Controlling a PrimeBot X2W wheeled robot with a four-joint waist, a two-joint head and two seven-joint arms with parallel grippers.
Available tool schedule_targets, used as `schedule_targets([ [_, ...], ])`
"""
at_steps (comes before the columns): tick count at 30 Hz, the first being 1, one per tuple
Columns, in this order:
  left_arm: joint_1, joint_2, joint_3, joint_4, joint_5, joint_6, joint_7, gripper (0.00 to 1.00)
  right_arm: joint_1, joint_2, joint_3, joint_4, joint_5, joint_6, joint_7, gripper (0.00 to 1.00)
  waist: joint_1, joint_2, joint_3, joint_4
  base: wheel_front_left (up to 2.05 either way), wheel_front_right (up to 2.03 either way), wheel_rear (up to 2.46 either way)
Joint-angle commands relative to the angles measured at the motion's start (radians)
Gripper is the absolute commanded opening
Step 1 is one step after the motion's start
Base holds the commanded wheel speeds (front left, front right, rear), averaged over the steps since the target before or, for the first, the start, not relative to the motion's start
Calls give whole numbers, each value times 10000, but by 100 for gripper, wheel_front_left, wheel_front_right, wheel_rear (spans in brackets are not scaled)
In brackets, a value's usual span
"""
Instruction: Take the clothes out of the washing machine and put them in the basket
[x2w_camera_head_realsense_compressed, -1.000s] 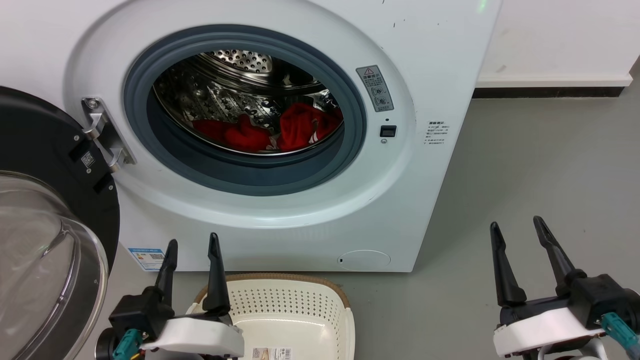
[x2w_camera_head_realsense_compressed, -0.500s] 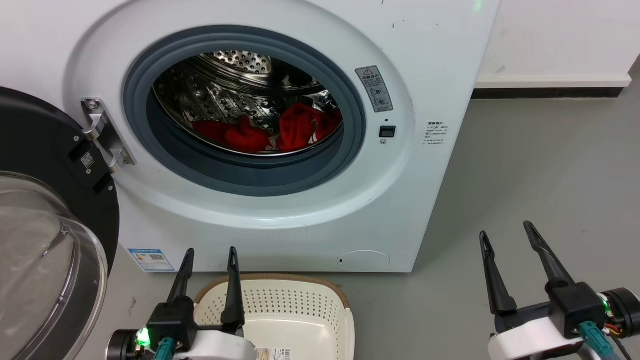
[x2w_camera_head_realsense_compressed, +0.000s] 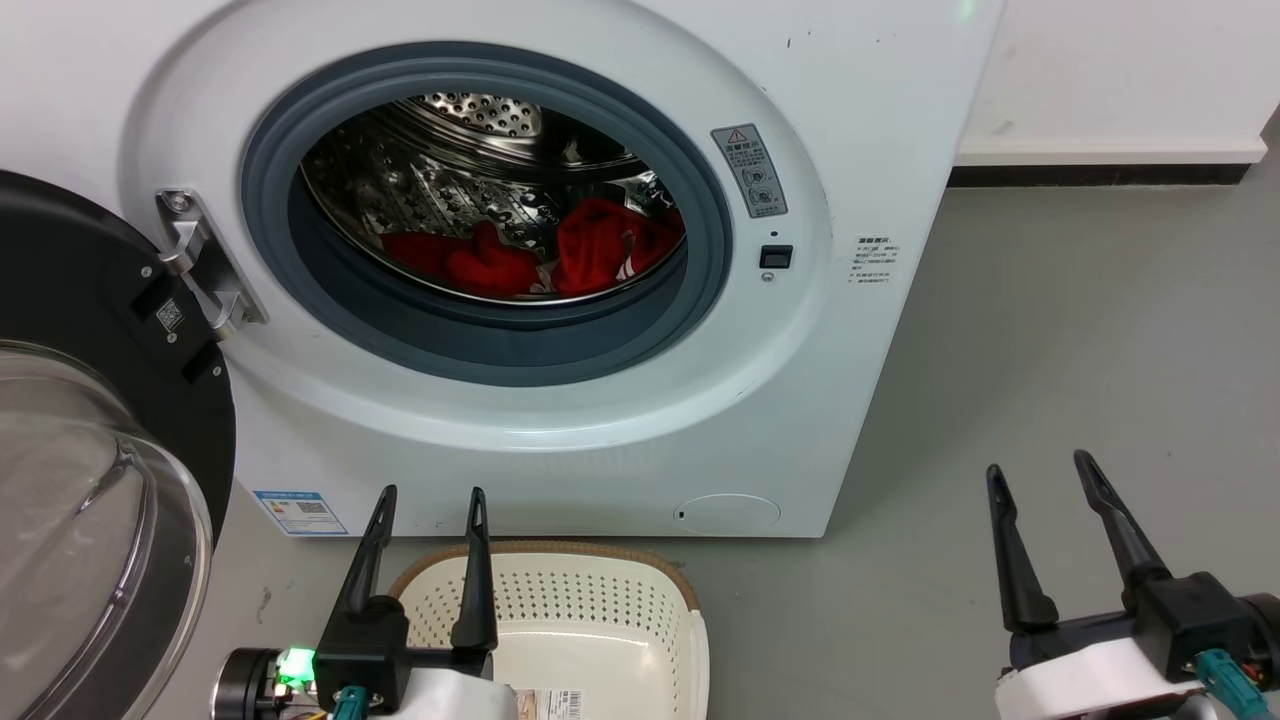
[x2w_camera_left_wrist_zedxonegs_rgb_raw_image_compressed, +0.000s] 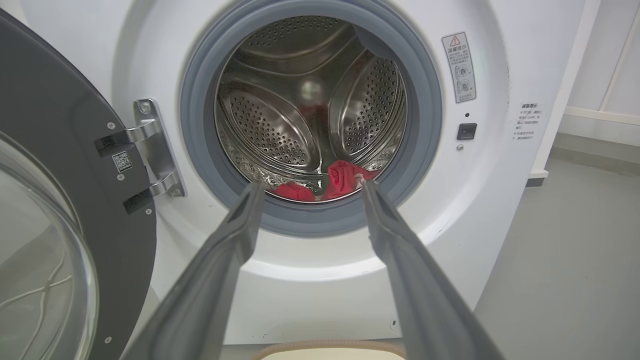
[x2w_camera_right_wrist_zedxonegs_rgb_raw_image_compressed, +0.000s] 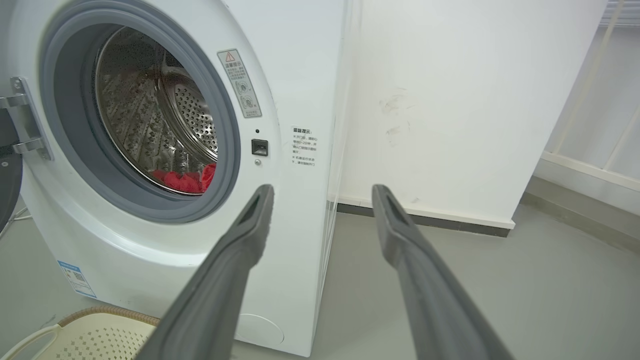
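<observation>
The white washing machine (x2w_camera_head_realsense_compressed: 880, 120) stands with its porthole uncovered and its black-framed glass door (x2w_camera_head_realsense_compressed: 90, 480) swung out to the left. Red clothes (x2w_camera_head_realsense_compressed: 560, 255) lie at the bottom of the steel drum, also seen in the left wrist view as clothes (x2w_camera_left_wrist_zedxonegs_rgb_raw_image_compressed: 340, 180) and in the right wrist view as clothes (x2w_camera_right_wrist_zedxonegs_rgb_raw_image_compressed: 185, 181). The cream basket (x2w_camera_head_realsense_compressed: 560, 620) sits on the floor below the porthole and looks empty. My left gripper (x2w_camera_head_realsense_compressed: 430, 495) is open over the basket's left rim. My right gripper (x2w_camera_head_realsense_compressed: 1040, 470) is open above bare floor at the lower right.
The door's hinge bracket (x2w_camera_head_realsense_compressed: 200, 265) juts out at the porthole's left. Grey floor (x2w_camera_head_realsense_compressed: 1080, 330) stretches to the right of the washer, ending at a white wall with a dark skirting (x2w_camera_head_realsense_compressed: 1090, 175). A paper label (x2w_camera_head_realsense_compressed: 555, 700) lies in the basket bottom.
My left gripper has dropped lower and shifted right over the basket's rim. My right gripper swung a little left, then back right, ending slightly lower. The head camera tilted slightly.
</observation>
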Motion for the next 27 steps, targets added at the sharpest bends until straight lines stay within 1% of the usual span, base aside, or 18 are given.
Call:
schedule_targets([
  [1,90,-36,94,-15,76,-104,-75,100,98,-39,-121,141,141,-7,-86,100,0,0,8,-8,0,0,0],
  [6,199,-202,346,296,-38,-588,-80,100,15,-36,-172,471,351,-7,-88,100,0,0,47,-39,0,0,0],
  [7,199,-202,346,296,-38,-588,-80,100,15,-36,-172,471,351,-7,-88,100,0,0,47,-39,0,0,0],
  [11,130,-266,494,574,36,-815,-80,100,-7,-32,-226,756,508,-7,-88,100,0,0,62,-38,0,0,0],
  [19,121,-357,635,925,229,-927,-81,100,-45,-30,-183,921,601,-7,-88,100,0,0,59,-48,0,0,0],
  [27,77,-384,612,954,396,-937,-81,100,-47,-30,-159,912,630,-7,-88,100,0,0,38,-34,0,0,0],
])
